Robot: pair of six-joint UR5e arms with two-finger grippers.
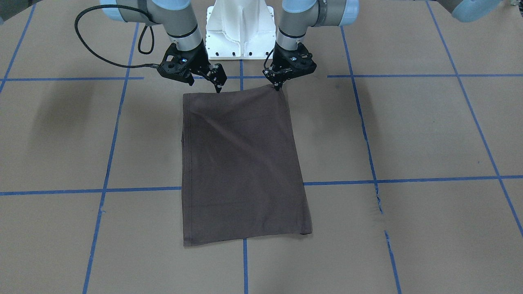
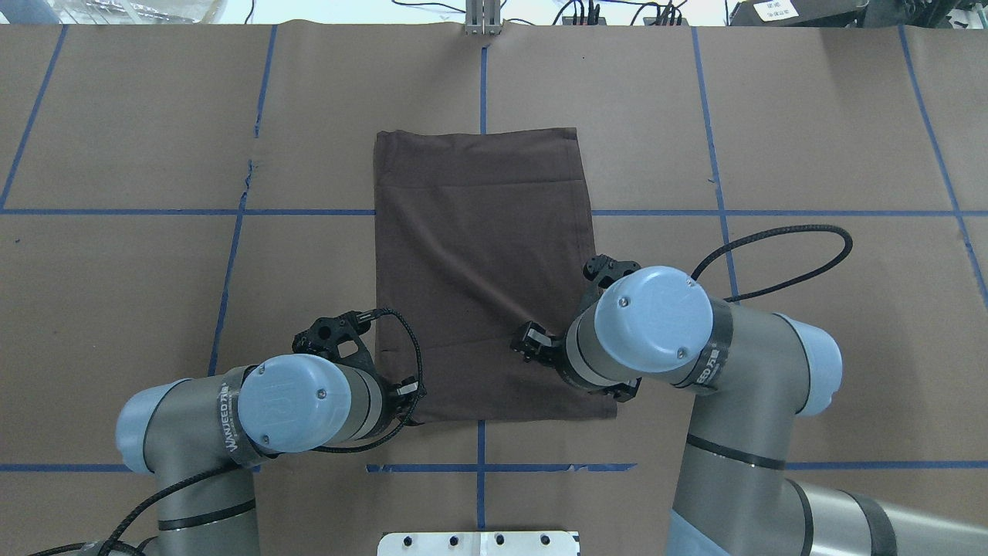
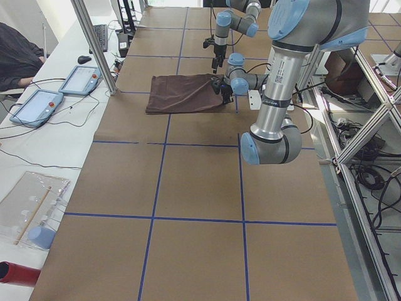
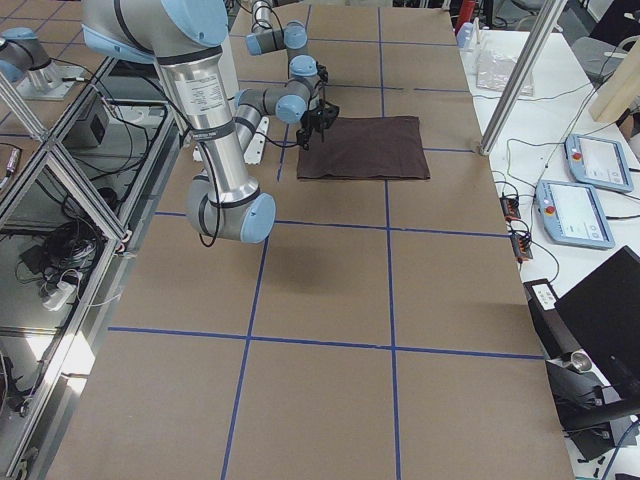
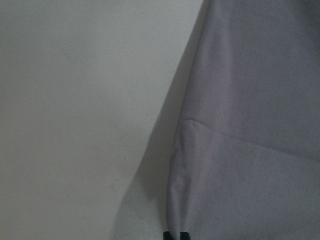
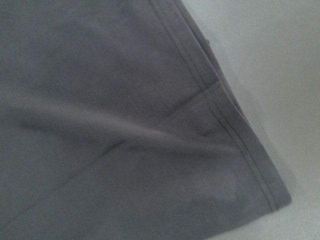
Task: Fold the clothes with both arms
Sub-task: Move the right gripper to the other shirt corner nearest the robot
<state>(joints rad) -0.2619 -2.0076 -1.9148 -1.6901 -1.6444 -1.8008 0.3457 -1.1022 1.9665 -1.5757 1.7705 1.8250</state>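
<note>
Now my front view shows the left gripper [image 1: 280,85] clamped on the T-shirt [image 1: 241,163] at its upper-right corner. The right gripper [image 1: 218,83] hangs open above its top edge; it holds nothing.

A robotics lab: a left arm [image 2: 193,409] and a right arm [image 2: 749,347] on a white pedestal [image 1: 240,28] work at a table [image 3: 188,188] papered brown and gridded with blue tape [image 3: 154,216]. In the exterior left view, teach pendants [image 3: 36,106] and a keyboard [image 3: 100,34] lie around ten o'clock, with aluminium framing [image 3: 369,125] and loose cables at three o'clock.
</note>
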